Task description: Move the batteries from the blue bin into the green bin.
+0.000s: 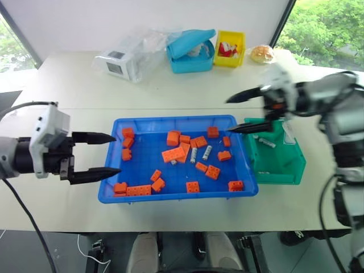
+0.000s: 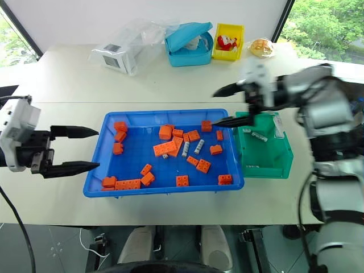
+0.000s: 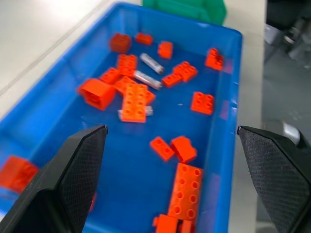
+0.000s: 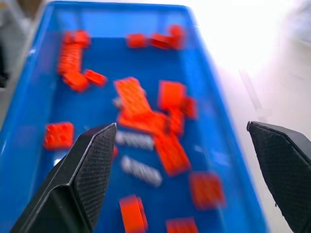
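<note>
The blue bin [image 1: 170,120] lies mid-table, holding several orange bricks and a few batteries. Two batteries [image 1: 207,152] [image 1: 194,154] lie side by side near its middle, also seen from the left wrist [image 3: 147,80] and the right wrist [image 4: 142,171]. The green bin [image 1: 284,176] stands against the blue bin's right side with a few batteries inside. My left gripper [image 1: 116,153] is open at the blue bin's left rim, pointing inward, with nothing held. My right gripper [image 1: 229,115] is open and empty, hovering over the blue bin's right rim beside the green bin.
At the back of the table stand a light-blue lidded box [image 1: 190,51], a small yellow bin [image 1: 230,48], a clear bag with a white device [image 1: 128,60] and a round bun-like item [image 1: 263,54]. The table's front edge runs close below the blue bin.
</note>
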Controlling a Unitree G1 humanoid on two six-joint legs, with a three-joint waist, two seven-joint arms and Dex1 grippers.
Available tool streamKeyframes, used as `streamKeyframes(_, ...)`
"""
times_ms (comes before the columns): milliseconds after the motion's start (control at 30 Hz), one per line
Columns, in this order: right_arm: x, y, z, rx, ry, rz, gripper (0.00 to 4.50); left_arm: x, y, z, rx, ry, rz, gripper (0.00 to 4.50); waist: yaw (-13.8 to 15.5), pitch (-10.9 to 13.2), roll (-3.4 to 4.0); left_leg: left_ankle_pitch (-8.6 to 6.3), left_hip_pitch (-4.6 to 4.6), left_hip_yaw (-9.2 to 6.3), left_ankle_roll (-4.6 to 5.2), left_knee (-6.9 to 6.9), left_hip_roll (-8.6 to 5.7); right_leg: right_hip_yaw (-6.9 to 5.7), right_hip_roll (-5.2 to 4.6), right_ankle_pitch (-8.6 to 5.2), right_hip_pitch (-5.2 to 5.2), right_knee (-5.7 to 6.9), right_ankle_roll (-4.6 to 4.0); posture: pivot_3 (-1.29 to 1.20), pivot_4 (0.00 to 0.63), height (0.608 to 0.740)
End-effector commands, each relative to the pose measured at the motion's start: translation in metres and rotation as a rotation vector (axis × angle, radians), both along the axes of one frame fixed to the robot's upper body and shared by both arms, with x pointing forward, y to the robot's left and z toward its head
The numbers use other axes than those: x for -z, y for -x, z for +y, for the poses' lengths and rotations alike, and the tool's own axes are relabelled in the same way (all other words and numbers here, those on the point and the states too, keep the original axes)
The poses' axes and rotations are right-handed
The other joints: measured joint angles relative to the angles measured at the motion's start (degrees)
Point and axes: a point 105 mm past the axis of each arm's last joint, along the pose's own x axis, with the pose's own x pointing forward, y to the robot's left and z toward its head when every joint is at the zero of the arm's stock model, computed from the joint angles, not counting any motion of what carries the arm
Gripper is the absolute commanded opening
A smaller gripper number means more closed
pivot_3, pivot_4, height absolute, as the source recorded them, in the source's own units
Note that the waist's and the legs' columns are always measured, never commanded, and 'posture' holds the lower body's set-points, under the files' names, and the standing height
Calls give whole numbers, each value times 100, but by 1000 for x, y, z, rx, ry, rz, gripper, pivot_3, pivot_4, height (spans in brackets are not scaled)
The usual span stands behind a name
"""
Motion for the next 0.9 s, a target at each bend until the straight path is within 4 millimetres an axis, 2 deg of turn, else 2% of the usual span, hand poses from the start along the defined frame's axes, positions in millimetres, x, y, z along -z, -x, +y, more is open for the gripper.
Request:
streamKeyframes(33, 15, 1, 30, -114, 99, -13, 4417, 4, 5, -4, 56, -73, -16, 4500, 28, 0, 0, 0, -8, 0, -1, 1, 0, -1, 0, 0, -8, 4, 1, 0, 150, 736)
streamKeyframes(167, 41, -6, 58, -178, 177, 21, 4417, 6, 5, -9, 70, -73, -19, 4500, 45, 1, -3, 2, -29, 1, -2, 20, -5, -2, -8, 1, -25, 19, 1, 0, 150, 736)
streamKeyframes(300, 59, -15, 72, -197, 230, 29, 4417, 3, 4, -12, 52, -55, -40, 4500, 19, 1, -3, 1, -28, 0, -2, 52, -3, 0, -9, -1, -23, 47, 0, 0, 150, 736)
streamKeyframes(533, 79, -24, 79, -211, 287, 39, 4417, 0, 7, -13, 8, -35, -57, 4500, 2, 1, -3, 1, -23, -6, -2, 60, -2, 0, -5, -1, -23, 69, 0, 0, 150, 736)
streamKeyframes(733, 88, -28, 81, -208, 305, 60, 4417, -1, 9, -14, -13, -23, -68, 4500, -5, 1, -2, 1, -23, -8, -2, 60, -1, 0, -5, -1, -23, 70, 0, 0, 150, 736)
streamKeyframes(833, 91, -27, 82, -217, 316, 66, 3637, -2, 8, -14, -18, -19, -71, 4500, -6, 1, -2, 1, -23, -8, -2, 59, -1, -1, -5, -1, -23, 70, 0, 0, 150, 736)
streamKeyframes(900, 92, -27, 83, -219, 315, 66, 2639, -2, 8, -15, -19, -17, -74, 4500, -6, 1, -2, 1, -23, -8, -2, 59, -1, -1, -5, -1, -23, 70, 0, 0, 150, 736)
